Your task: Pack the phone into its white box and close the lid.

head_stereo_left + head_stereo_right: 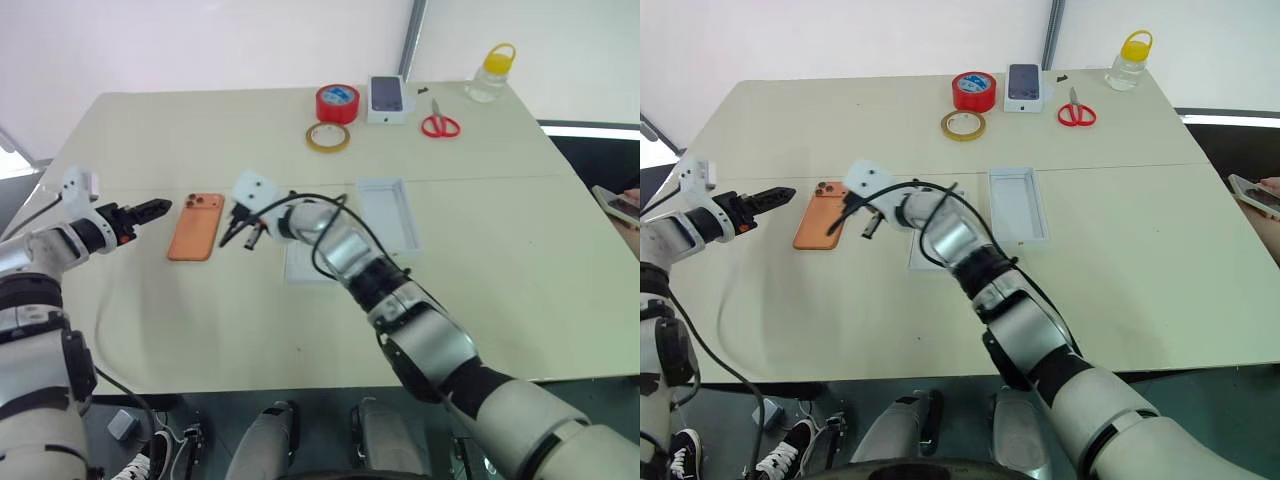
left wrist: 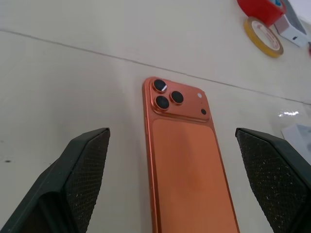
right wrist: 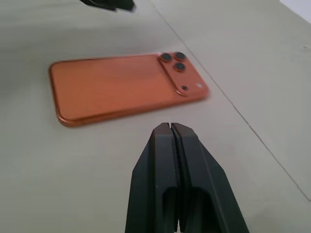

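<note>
Phone: the orange phone is lying face down on the table, camera cluster at the far end, nothing gripping it.
Left claw: the left claw is hovering just left of the phone, its fingers standing wide apart with the phone showing between them in the left wrist view.
Right claw: the right claw is hanging just right of the phone, its fingers pressed together, holding nothing.
Open tray: a shallow white tray is sitting to the right of the right arm, well apart from the phone; whether it is the box or the lid I cannot tell.
Second white piece: another flat white piece is lying beneath the right forearm, mostly hidden.
In the way: the right arm is reaching across between the phone and the open tray.
Far edge: a red tape roll, a tan tape ring, a small white box with a dark phone picture, red scissors and a yellow-capped bottle are sitting there.
Surface: a pale beige table with a seam running across it.
Room: a white wall is standing behind; a person's hand is showing at the right edge.
</note>
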Robot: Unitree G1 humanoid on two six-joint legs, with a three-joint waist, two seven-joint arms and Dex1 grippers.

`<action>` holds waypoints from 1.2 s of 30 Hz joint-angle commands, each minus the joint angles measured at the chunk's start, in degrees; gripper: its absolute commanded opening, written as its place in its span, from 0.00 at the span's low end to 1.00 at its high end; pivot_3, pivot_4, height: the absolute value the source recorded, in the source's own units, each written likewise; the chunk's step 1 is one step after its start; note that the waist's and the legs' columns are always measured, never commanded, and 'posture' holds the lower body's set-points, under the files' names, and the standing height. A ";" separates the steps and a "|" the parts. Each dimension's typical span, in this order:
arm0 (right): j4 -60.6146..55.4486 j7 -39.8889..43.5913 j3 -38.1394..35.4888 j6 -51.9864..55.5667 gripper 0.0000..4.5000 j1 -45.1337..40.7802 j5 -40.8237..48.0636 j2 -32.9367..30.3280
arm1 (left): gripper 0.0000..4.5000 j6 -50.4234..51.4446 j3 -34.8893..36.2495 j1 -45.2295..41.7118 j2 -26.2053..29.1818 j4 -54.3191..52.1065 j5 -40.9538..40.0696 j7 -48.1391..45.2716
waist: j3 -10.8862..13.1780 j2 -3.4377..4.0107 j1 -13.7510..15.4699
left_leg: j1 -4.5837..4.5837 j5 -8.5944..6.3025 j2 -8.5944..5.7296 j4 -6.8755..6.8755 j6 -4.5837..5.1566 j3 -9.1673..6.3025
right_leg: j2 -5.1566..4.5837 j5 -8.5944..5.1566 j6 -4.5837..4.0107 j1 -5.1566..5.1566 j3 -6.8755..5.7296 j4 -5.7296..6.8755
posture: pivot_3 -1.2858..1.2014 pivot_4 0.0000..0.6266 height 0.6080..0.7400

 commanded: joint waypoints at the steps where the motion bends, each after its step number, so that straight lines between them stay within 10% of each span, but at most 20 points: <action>1: 7.77 -2.58 -0.05 -2.05 0.01 -2.51 -0.77 3.53 | 0.97 0.46 -1.45 -1.98 -1.18 4.50 2.53 -1.62 | -0.02 -0.03 0.01 | 0.00 0.00 0.00 -0.01 0.00 0.00 | 0.00 0.00 0.00 -0.01 0.01 0.00 | 0.52 0.24 1.00; 36: 19.02 -6.00 -0.50 -4.55 0.01 -2.27 -5.07 2.97 | 0.97 6.48 -7.92 -4.40 -16.63 7.66 13.41 -13.46 | -0.69 0.31 1.16 | 0.13 0.03 -0.26 0.04 -0.04 -0.32 | 0.07 -0.02 0.03 0.06 0.42 0.10 | 0.52 0.24 1.00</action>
